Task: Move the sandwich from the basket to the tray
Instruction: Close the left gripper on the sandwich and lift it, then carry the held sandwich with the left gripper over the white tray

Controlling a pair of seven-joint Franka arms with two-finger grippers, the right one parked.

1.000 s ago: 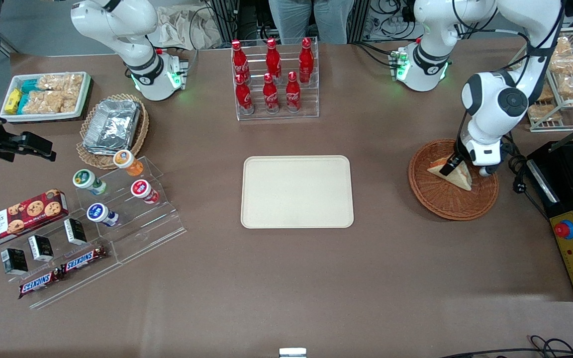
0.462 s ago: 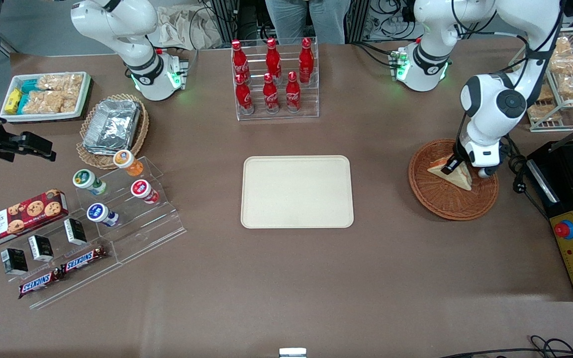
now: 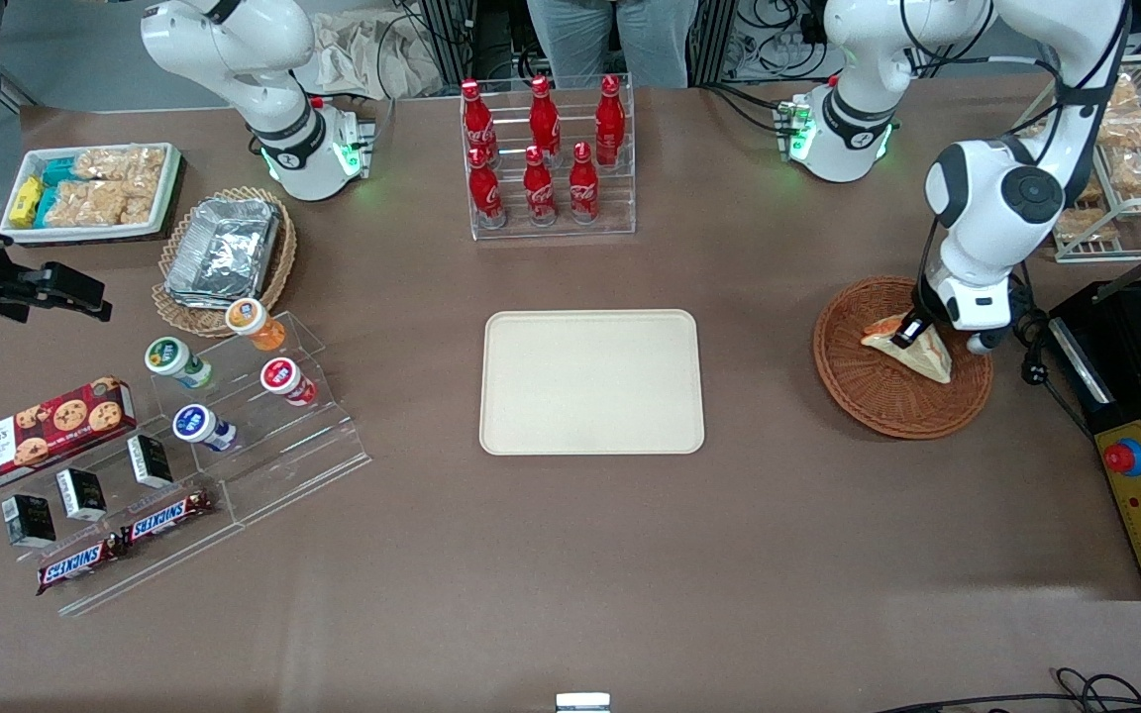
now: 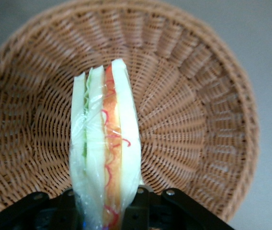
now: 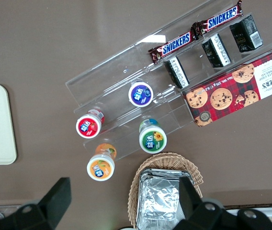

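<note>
1. The pick-up looks done: the gripper (image 3: 911, 332) is clamped on the sandwich (image 3: 912, 349), its fingers (image 4: 143, 201) pressing the bread from both sides, cut edge and filling facing the wrist camera

2. The sandwich hangs over the inside of the basket (image 3: 858, 391); whether it is clear of the weave I cannot tell

3. The tray (image 3: 591, 382) at the middle of the table holds nothing, so the carry and the set-down are left

4. The working arm reaches down over the basket near its end of the table, wrist pointing almost straight down, elbow bent high above the basket's rim farthest from the front camera
</note>
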